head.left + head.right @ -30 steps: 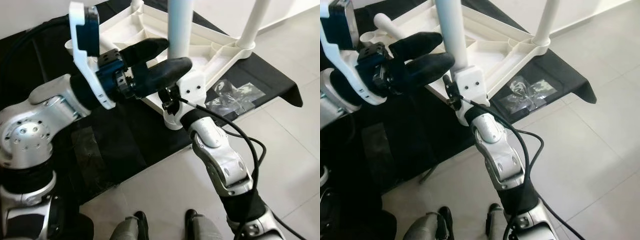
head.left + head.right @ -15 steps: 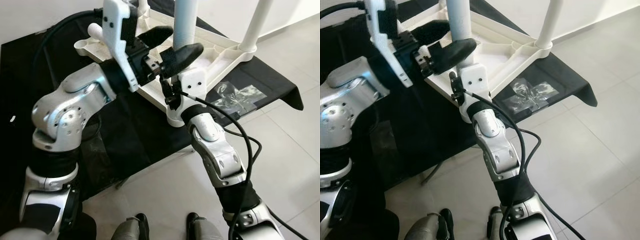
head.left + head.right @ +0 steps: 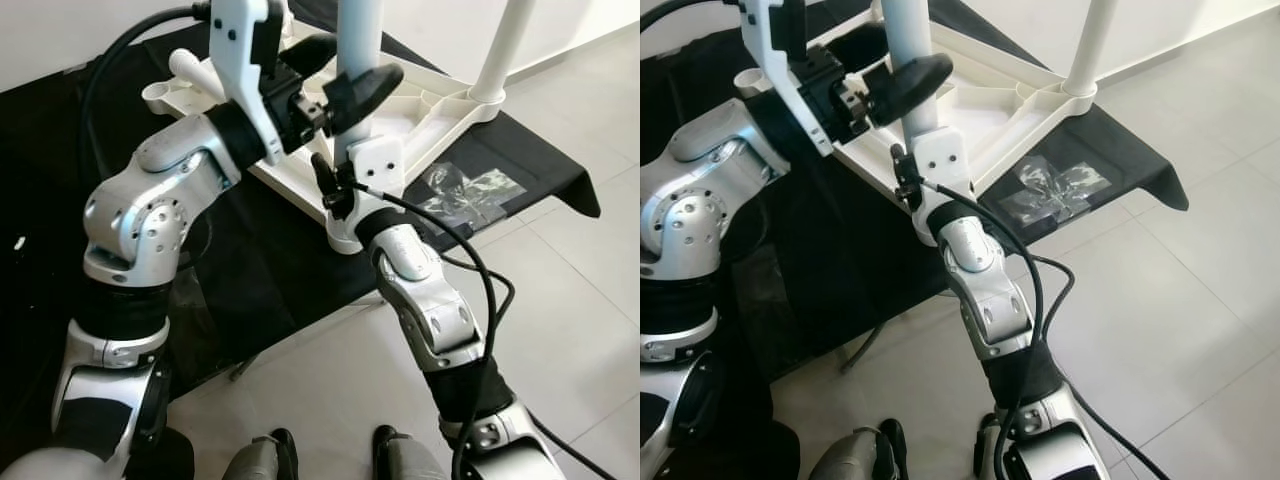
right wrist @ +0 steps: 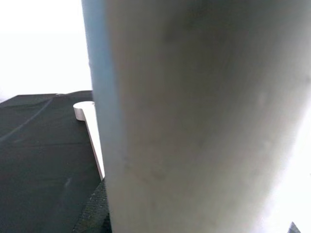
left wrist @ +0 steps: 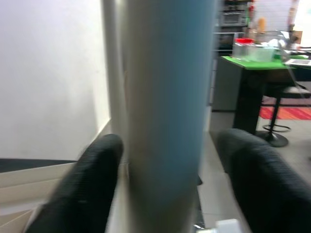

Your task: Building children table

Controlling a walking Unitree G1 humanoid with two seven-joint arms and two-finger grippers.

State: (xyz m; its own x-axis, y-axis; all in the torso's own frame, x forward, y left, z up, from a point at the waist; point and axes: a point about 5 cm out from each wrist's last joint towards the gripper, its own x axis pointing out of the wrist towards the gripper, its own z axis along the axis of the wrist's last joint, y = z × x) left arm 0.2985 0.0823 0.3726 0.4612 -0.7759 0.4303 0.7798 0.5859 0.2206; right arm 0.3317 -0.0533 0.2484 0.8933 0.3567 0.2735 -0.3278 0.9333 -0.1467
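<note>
1. The white table leg (image 3: 358, 30) stands upright in the overturned tabletop (image 3: 430, 105), its long axis vertical.
2. The left gripper (image 3: 335, 75) straddles it, fingers (image 5: 92, 179) spread, not visibly clamped.
3. The right gripper sits lower against the leg; whether it grips, I cannot tell.

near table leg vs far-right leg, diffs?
1. The near leg has the left gripper around it, one finger on each side; the far-right leg stands free.
2. The near leg rises by the right wrist; the far-right leg sits in a corner socket of the upturned tabletop.
Both are white, round and upright.
</note>
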